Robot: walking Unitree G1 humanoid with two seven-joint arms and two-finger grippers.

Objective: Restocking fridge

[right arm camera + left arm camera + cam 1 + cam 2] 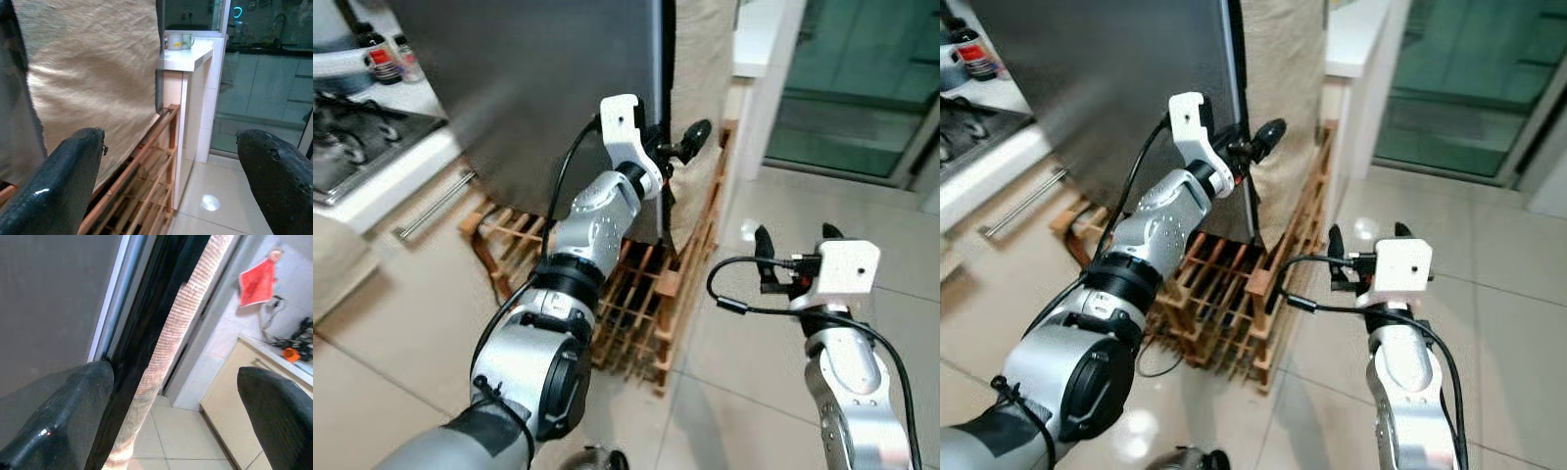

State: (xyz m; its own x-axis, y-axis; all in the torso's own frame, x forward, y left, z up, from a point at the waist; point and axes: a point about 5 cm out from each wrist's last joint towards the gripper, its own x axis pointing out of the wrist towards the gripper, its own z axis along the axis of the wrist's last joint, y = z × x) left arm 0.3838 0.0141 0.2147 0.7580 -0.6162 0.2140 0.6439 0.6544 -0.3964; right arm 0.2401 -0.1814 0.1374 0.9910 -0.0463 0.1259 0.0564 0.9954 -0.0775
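A black gas hob (352,137) sits on the white desk (396,166) to the left of the tall dark grey metal fridge (538,88), with two small dark bottles (386,54) behind it. The fridge stands upright, its long axis vertical, its closed door facing the robot and its right edge running straight up and down. It rests on a low wooden slatted pallet (636,294) that juts out past that edge. A beige woven cloth (705,108) hangs down the fridge's right side.

The left hand (680,149) is raised at the fridge's right edge, its two black fingers apart. In the left wrist view one finger (63,416) lies against the door front at the silver edge strip, and the other (281,416) stands clear to the far side, with the black seal and the cloth between them.

The right hand (793,257) hangs lower, well right of the fridge over the pale tiled floor (754,352), fingers apart and holding nothing, pointing towards the cloth and pallet. A white counter (188,56) with mugs (178,41) stands beside the fridge.
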